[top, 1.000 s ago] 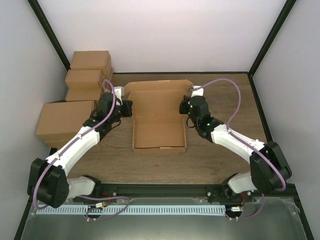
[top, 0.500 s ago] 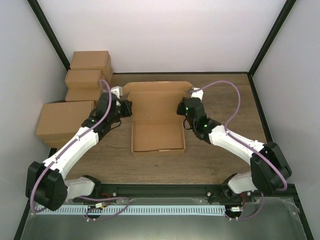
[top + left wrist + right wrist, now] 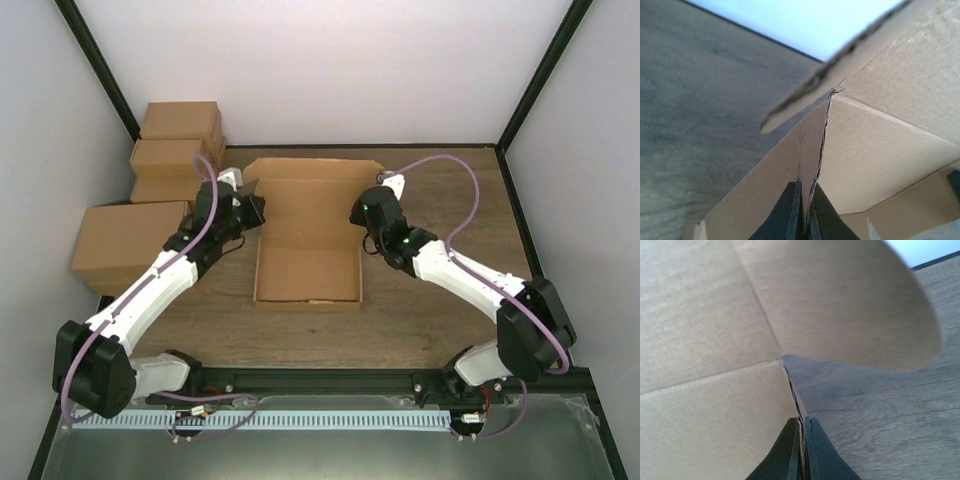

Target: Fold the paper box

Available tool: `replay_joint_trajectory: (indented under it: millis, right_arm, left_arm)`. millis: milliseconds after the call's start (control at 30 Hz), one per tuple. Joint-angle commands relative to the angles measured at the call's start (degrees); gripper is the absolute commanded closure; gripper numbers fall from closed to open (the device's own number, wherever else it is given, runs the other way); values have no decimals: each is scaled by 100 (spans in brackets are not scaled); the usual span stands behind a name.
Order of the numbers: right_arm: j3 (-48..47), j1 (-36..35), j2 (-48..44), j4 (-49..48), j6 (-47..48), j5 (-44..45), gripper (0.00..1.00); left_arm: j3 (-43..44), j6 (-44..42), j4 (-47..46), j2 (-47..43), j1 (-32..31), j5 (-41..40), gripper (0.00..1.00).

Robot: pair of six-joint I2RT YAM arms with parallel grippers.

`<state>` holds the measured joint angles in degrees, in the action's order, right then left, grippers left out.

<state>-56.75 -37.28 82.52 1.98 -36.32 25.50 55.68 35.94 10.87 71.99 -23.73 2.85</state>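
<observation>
The paper box (image 3: pixel 306 272) is a plain brown cardboard tray in the middle of the table, side walls raised and its lid panel standing up at the back. My left gripper (image 3: pixel 251 210) is shut on the box's left wall near the back corner. In the left wrist view the cardboard edge (image 3: pixel 822 135) runs between the black fingers (image 3: pixel 790 210). My right gripper (image 3: pixel 361 214) is shut on the right wall. The right wrist view shows that wall (image 3: pixel 715 410) pinched at the gripper (image 3: pixel 801 426), with a rounded flap (image 3: pixel 850 305) above it.
Three smaller brown cartons (image 3: pixel 178 135) are stacked at the back left, with a larger carton (image 3: pixel 128 243) in front of them beside my left arm. Dark frame posts (image 3: pixel 100 70) border the wooden table (image 3: pixel 450 190). A metal rail (image 3: pixel 300 415) runs along the near edge.
Both grippers have kept their hold and carried the box a little left and toward the near edge. The box looks larger from above, and its back panel stands more upright.
</observation>
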Motion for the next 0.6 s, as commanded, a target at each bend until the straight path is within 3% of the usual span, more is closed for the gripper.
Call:
replay_joint_trajectory:
  millis: [0, 300, 567]
  right_arm:
    - [410, -358, -208, -169, -539, -453, 99]
    - [1304, -1252, -538, -412, -749, 532, 99]
    - [1917, -1344, -523, -693, -942, 457, 99]
  left_arm:
    - [-888, 375, -728, -418, -194, 728, 96]
    - [-2114, 543, -937, -1499, -258, 692, 96]
    - [-2641, 583, -806, -1684, -272, 835, 95]
